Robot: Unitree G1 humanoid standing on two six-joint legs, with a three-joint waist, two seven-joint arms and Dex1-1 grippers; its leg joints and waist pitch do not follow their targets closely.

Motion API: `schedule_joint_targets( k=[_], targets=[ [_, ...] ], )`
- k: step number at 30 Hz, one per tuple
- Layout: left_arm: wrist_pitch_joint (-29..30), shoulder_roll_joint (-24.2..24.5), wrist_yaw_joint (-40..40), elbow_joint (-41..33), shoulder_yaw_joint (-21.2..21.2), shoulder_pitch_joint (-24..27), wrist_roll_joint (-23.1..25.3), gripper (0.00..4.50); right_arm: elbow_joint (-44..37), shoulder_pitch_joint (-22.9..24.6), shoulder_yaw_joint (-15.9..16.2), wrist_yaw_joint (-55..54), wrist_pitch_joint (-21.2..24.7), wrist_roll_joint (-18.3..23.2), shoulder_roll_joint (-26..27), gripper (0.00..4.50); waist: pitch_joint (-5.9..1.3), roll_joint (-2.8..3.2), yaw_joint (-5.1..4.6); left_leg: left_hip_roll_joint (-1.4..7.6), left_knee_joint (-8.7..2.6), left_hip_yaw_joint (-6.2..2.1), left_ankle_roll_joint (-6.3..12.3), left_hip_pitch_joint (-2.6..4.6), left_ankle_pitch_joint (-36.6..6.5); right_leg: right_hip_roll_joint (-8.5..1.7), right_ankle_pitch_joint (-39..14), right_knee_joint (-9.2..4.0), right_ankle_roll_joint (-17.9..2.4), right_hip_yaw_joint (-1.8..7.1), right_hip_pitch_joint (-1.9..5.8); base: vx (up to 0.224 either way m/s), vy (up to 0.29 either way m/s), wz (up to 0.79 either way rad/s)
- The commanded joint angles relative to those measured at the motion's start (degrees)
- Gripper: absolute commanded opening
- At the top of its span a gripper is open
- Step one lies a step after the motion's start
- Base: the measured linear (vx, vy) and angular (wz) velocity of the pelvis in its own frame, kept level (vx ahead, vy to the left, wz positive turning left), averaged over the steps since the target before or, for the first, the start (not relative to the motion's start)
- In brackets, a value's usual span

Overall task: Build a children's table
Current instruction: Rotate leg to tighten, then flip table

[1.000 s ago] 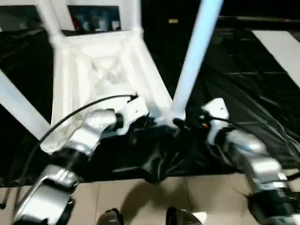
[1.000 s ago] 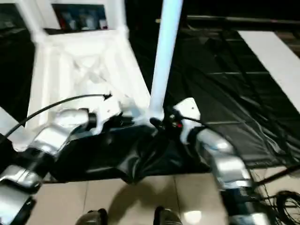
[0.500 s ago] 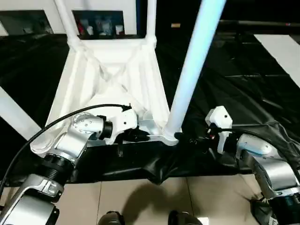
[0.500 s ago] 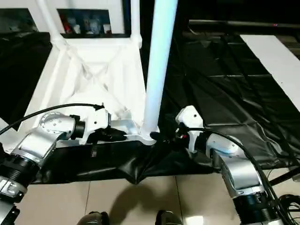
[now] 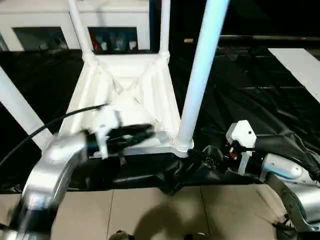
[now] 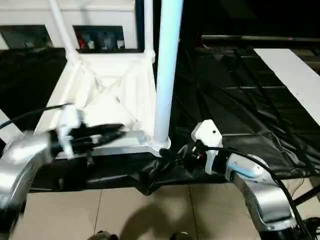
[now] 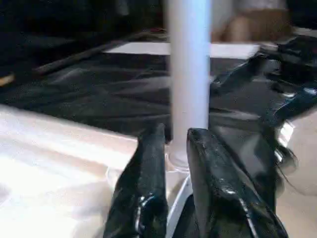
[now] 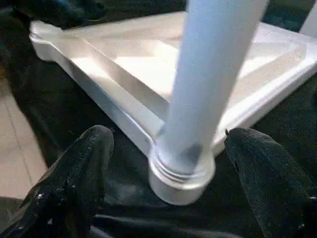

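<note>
Plainly no legible writing; right tool spread beside leg; left tool slightly parted.

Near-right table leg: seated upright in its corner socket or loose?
Upright and in: the leg rises from the tabletop's corner socket; how tightly it sits, cannot tell.

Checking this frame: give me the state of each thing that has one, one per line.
Table top: upside down on the black sheet, ribbed underside up.
Near leg: upright, seated in the near corner socket.
Far legs: upright in the far corners.
Left gripper: fingers slightly apart, empty, by the near leg.
Right gripper: open wide, fingers either side of the socket, not touching.
</note>
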Motion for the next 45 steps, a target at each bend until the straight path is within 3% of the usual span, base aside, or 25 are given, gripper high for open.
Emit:
schedule_joint_targets(
  k=[1, 3, 6, 7, 8, 9, 10, 11, 12, 13, 14, 15, 16, 17, 18, 19, 20, 21, 22, 26, 28, 33, 38, 41, 45],
  targets=[
    [-0.35, -1.6, 6.77, -3.9, 3.51, 5.11, 1.14, 1.22, -1.05, -0.55, 0.87, -1.1, 1.36, 0.04, 1.47, 3.96, -3.5, -0.7, -0.35, -0.36, -3.18, -0.73, -0.57, 1.31, -24.52, -1.5, -43.52, -8.03, 0.51, -0.05, 1.26, 0.0, 0.0, 0.0],
    [-2.18, -3.08, 10.13, -5.11, 5.2, 8.32, 2.64, 1.34, -0.01, -0.6, 1.7, -2.88, 0.93, -0.98, 3.19, 3.96, -3.41, -0.66, -0.88, -0.37, -3.61, -1.3, -0.8, 0.92, -26.36, -1.43, -44.97, -8.84, 2.04, -1.33, 1.79, 0.0, 0.0, 0.0],
    [-6.74, -10.38, 22.21, -9.63, 10.93, 15.92, 6.75, 1.6, 2.35, 0.15, 2.21, -8.62, 0.66, -2.55, 7.69, 3.96, -2.99, 1.14, -2.06, 0.78, -4.72, -2.67, -0.76, 1.92, -34.1, -1.05, -40.48, -10.11, 1.45, -4.16, 2.76, 0.0, 0.0, 0.0],
    [-6.78, -11.7, 24.2, -11.22, 11.72, 17.14, 6.83, 1.77, 1.98, 0.5, 1.9, -9.76, 1.09, -2.52, 8.25, 3.96, -1.54, 2.72, -2.34, 4.95, -11.28, -4.31, -1.93, -1.96, -48.88, -0.14, -27.14, -1.41, -1.18, -5.64, 8.12, -0.072, 0.006, -0.13],
    [-7.58, -12.1, 25.33, -11.54, 12.09, 17.33, 7.77, 1.77, 1.67, 0.63, 1.81, -9.71, 1.1, -2.18, 8.37, 3.96, -1.94, 2.59, -0.11, 5.45, -12.15, -3.5, -2.75, -4.43, -52.4, -0.42, -16.8, 5.17, -2.8, -4.32, 9.62, -0.075, -0.03, 0.11],
    [-8.77, -12.58, 26.87, -11.93, 12.57, 17.52, 9.21, 1.77, 1.23, 0.8, 1.7, -9.48, 1.1, -1.65, 8.48, 3.96, -1.69, 2.13, 3.05, 4.86, -12.9, 0.41, -1.39, -2.71, -51.52, 0.81, -15.82, 7.46, -2.71, -1.79, 6.47, -0.075, -0.03, 0.11],
    [-9.25, -12.83, 28.9, -12.02, 12.6, 17.57, 11.03, 1.88, 1.28, 0.48, 0.7, -10.83, 1.13, -1.36, 9.12, 3.96, -2.49, -3.88, 1.02, 0.41, -2.06, -0.81, -2.16, 3.94, -36.03, -3.05, -48.06, -4.28, 2.65, 2.12, 0.07, 0.028, -0.099, 0.19],
    [-9.8, -12.94, 30.82, -12.23, 12.27, 17.47, 13.3, 1.96, 1.39, 0.07, -0.42, -11.53, 1.34, -0.57, 9.54, 3.96, -0.26, -3.01, 0.83, -1.58, 6.37, -0.58, -2.11, 7.1, -26.34, -6.8, -68.49, -11.67, 3.15, 2.27, -5.18, 0.06, -0.078, -0.09],
    [-9.97, -13.08, 31.46, -12.28, 12.13, 17.39, 13.83, 1.96, 1.45, -0.13, -0.81, -11.74, 1.27, -0.12, 9.87, 3.96, -2.07, -2.16, 1.05, -2.38, 5.27, -4.3, 0.33, 0.98, -7.92, -7.82, -66.86, -8.76, 1.18, 6.06, 1.92, 0.06, -0.078, -0.09],
    [-12.54, -13.38, 34.96, -11.46, 11.77, 17.3, 16.69, 2.16, 2.75, -0.7, -0.79, -12.15, -0.47, -0.34, 11.11, 3.96, -2.06, -0.96, 1.88, -0.06, -1.22, -4.47, -1.99, 0.26, -11.79, -4.79, -48.65, -5.58, -0.89, 3.9, 3.38, 0.0, 0.0, 0.0],
    [-13.49, -13.39, 35.64, -11.24, 11.86, 17.54, 17.22, 2.23, 3.05, -0.6, -0.19, -12.17, -1.11, -0.85, 11.47, 3.96, -2.22, -1.67, 1.55, -0.2, -2.18, -3.86, -2.45, 1.04, -15.03, -1.79, -39.41, -4.28, -1.47, 2.87, 2.27, 0.0, 0.0, 0.0],
    [-14.58, -13.62, 36.0, -11.94, 11.98, 18.19, 17.45, 2.27, 3.06, -0.33, 0.88, -12.45, -1.84, -2.12, 11.68, 3.96, -4.02, -1.32, 1.33, 0.72, -3.13, -3.88, -1.13, 2.19, -12.58, -0.96, -17.45, -1.99, -5.69, 2.44, 3.17, 0.0, 0.0, 0.0],
    [-14.52, -13.94, 36.98, -12.77, 12.48, 18.55, 17.97, 2.34, 3.12, -0.45, 0.83, -13.26, -1.44, -2.09, 12.53, 3.96, -2.82, -0.94, 0.56, 1.06, -4.38, -3.31, 0.12, 1.46, -15.57, -0.47, -12.09, -2.88, -7.92, 2.36, 3.15, -0.075, -0.002, 0.21],
    [-14.4, -14.1, 37.51, -13.17, 12.74, 18.69, 18.25, 2.46, 3.17, -0.55, 0.72, -13.7, -1.16, -1.97, 13.0, 3.96, -2.82, -0.94, 0.56, 1.06, -4.38, -3.31, 0.12, 1.46, -15.57, -0.47, -12.09, -2.88, -7.92, 2.36, 3.15, -0.057, 0.023, 0.03],
    [-14.14, -14.53, 38.78, -14.01, 13.11, 18.95, 19.0, 2.59, 3.35, -0.77, 0.26, -14.5, -0.62, -1.58, 13.84, 3.96, -2.0, -0.79, -0.63, 0.79, -5.02, -3.36, -1.39, 0.87, -27.2, -1.08, -24.14, -3.95, -7.15, 2.27, 2.98, -0.057, 0.023, 0.03],
    [-14.61, -15.37, 41.15, -15.12, 14.19, 19.56, 20.64, 2.67, 4.14, -0.9, 0.4, -15.57, -1.35, -2.34, 14.57, 3.96, -1.93, -1.11, -0.88, 0.64, -5.02, -3.57, -2.21, 1.03, -30.3, -1.56, -29.5, -4.77, -5.55, 2.21, 2.71, 0.0, 0.0, 0.0],
    [-14.29, -16.51, 43.63, -16.74, 14.86, 20.21, 22.48, 2.71, 5.08, -1.19, 0.38, -16.8, -1.79, -3.21, 15.24, 3.96, -1.43, -1.95, -1.04, 0.48, -5.1, -3.58, -2.16, 0.81, -30.92, -1.71, -32.08, -5.28, -4.38, 2.13, 2.55, 0.0, 0.0, 0.0],
    [-14.09, -17.23, 45.14, -17.78, 15.15, 20.64, 23.61, 2.78, 5.68, -1.34, 0.46, -17.5, -2.21, -3.91, 15.48, 3.96, -1.45, -1.63, -1.2, 0.51, -5.2, -3.78, -2.35, 0.63, -31.08, -1.87, -33.39, -5.26, -3.73, 2.07, 2.64, 0.0, 0.0, 0.0],
    [-13.87, -18.05, 47.1, -19.69, 16.18, 21.12, 24.92, 2.89, 5.7, -1.43, 0.63, -17.95, -2.1, -3.49, 16.19, 3.96, -1.47, -1.88, -1.67, 0.31, -5.13, -3.8, -2.17, 0.63, -30.01, -2.2, -35.72, -6.01, -2.04, 1.9, 2.69, 0.0, 0.0, 0.0],
    [-16.99, -18.63, 51.27, -19.14, 18.51, 20.68, 25.24, 3.21, 4.93, -1.76, 1.95, -16.34, -2.12, -2.19, 17.02, 3.96, -1.01, -1.94, -2.37, 0.25, -5.72, -3.85, -1.23, -0.06, -27.8, -1.92, -32.12, -6.47, -1.57, 1.46, 3.06, 0.0, 0.0, 0.0],
    [-17.32, -18.75, 51.79, -18.89, 18.47, 20.48, 25.29, 3.34, 5.09, -1.97, 1.75, -16.42, -2.03, -2.07, 17.21, 3.96, -0.9, -2.06, -2.5, 0.23, -5.46, -3.7, -1.0, 0.54, -28.55, -1.98, -32.92, -6.65, -1.8, 1.75, 2.39, 0.0, 0.0, 0.0],
    [-14.24, -18.91, 51.55, -17.7, 17.9, 17.43, 22.48, 3.71, 5.28, -3.11, 3.35, -15.08, -2.2, -2.27, 17.86, 3.96, -0.92, -1.9, -2.29, 0.39, -5.52, -3.52, -1.02, 0.54, -27.26, -1.95, -30.04, -6.31, -2.95, 2.04, 2.26, 0.0, 0.0, 0.0],
    [-8.44, -16.5, 52.17, -11.2, 20.72, 10.1, 19.52, 4.15, 6.37, -4.78, 4.53, -15.04, -2.52, -2.55, 18.84, 3.96, -1.63, -1.53, -2.07, 0.36, -5.48, -3.31, -0.78, 0.07, -22.2, -1.72, -20.68, -5.06, -5.48, 2.18, 3.05, 0.0, 0.0, 0.0],
    [-5.06, -14.9, 53.77, -8.13, 23.3, 6.02, 17.05, 4.43, 6.86, -5.4, 5.06, -15.04, -2.79, -2.88, 19.47, 3.96, -1.93, -1.42, -2.02, 0.19, -5.07, -3.09, -0.67, 0.06, -20.05, -1.88, -19.56, -4.82, -6.38, 2.27, 3.04, 0.0, 0.0, 0.0],
    [-2.9, -14.88, 55.42, -7.84, 24.9, 4.55, 15.77, 4.48, 7.1, -5.41, 5.42, -15.03, -3.12, -3.31, 19.67, 3.96, -2.64, -1.07, -1.91, 0.5, -4.75, -2.96, -0.5, -0.39, -13.27, -1.71, -8.07, -3.54, -9.62, 2.19, 3.95, 0.025, -0.004, -0.02]
  ],
)
